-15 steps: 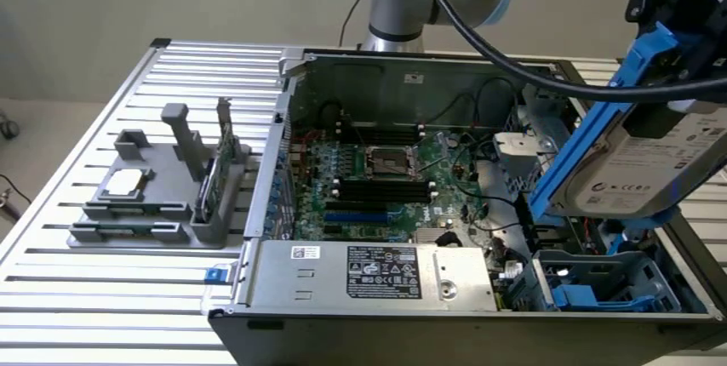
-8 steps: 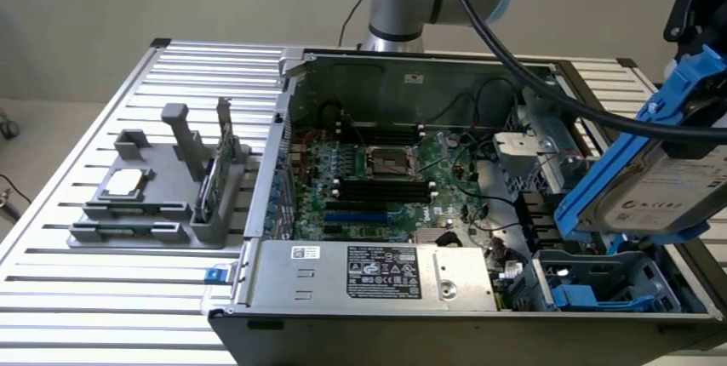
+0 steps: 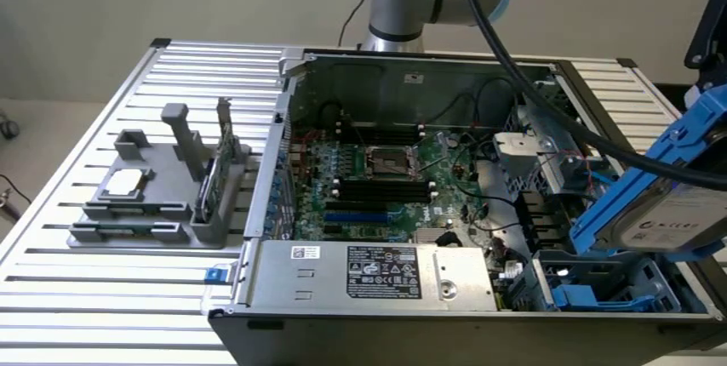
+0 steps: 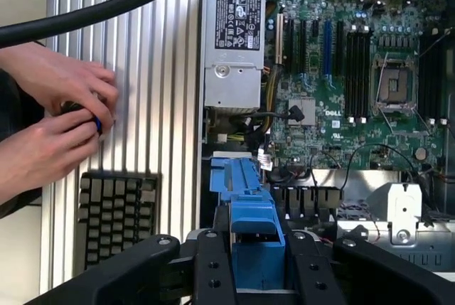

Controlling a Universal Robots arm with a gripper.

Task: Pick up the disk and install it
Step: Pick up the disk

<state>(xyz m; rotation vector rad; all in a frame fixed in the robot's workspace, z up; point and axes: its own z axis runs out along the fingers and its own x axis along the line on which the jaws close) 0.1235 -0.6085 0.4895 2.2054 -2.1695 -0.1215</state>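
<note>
Exterior view: the disk [image 3: 668,213] tilts above the open drive bay [image 3: 568,268] — end effector [image 4: 256,259] clamps its blue edge.

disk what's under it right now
Below the tilted disk sits an open drive bay with blue plastic fittings. The disk hides the part of the bay behind it.

Slatted metal table [image 3: 102,298]; open computer case [image 3: 432,77] lying on it, holding green motherboard [image 3: 455,157] with CPU socket [image 3: 384,162] and labelled grey power supply [image 3: 375,271]; grey fixture [image 3: 125,234] beside case, carrying square silver chip [image 3: 123,181] and upright circuit card [image 3: 224,153]; dark keyboard [image 4: 114,212] on the slats
</note>
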